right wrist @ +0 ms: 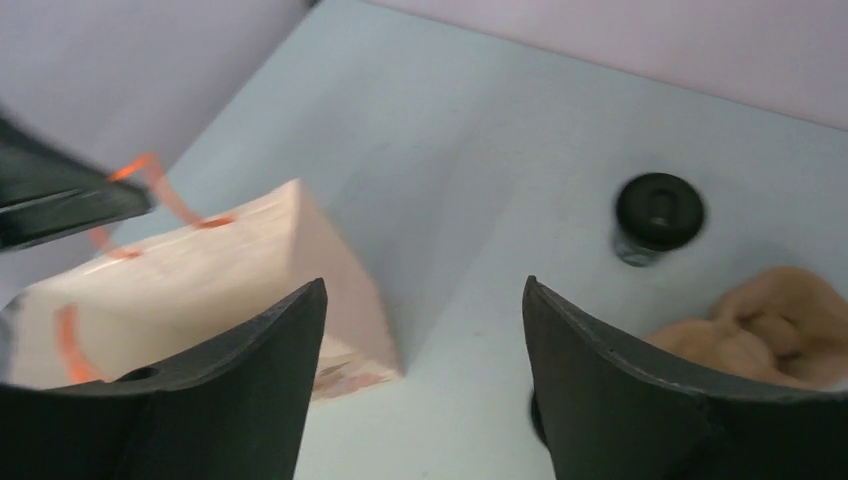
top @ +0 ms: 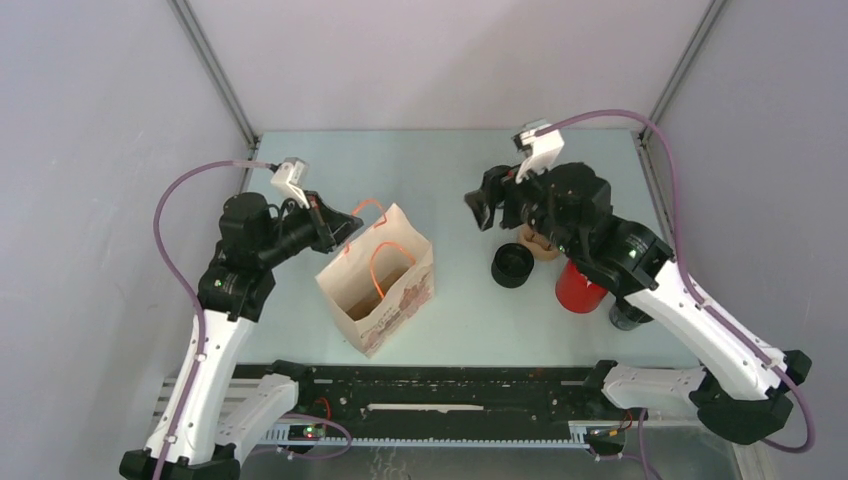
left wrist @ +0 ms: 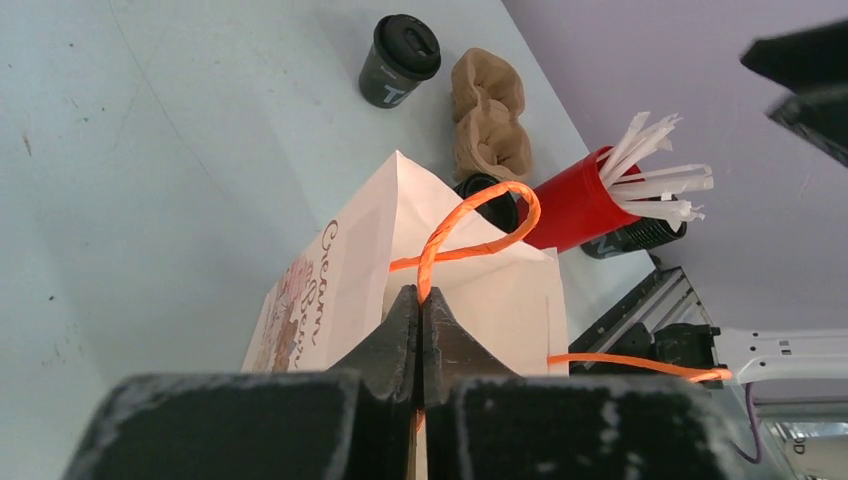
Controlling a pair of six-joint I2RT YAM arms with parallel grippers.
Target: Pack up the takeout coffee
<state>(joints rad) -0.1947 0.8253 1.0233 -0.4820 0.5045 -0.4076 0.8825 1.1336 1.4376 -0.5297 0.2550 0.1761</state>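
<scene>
The takeout coffee (top: 512, 265), a dark lidded cup, stands farther back on the table, right of the paper bag (top: 385, 290). In the left wrist view its dark lid shows beyond the bag (left wrist: 330, 290). My left gripper (top: 350, 222) (left wrist: 420, 292) is shut on the bag's orange handle (left wrist: 480, 225) and holds it up at the bag's far corner. My right gripper (top: 487, 210) (right wrist: 424, 284) hangs open and empty above the table, behind a short black cup and right of the bag (right wrist: 200, 270).
The short black cup stands nearer the front, beside the brown pulp carrier (left wrist: 488, 115) (right wrist: 770, 325). A red cup (top: 580, 285) of white sticks (left wrist: 655, 180) and another dark cup (top: 628, 315) sit under my right arm.
</scene>
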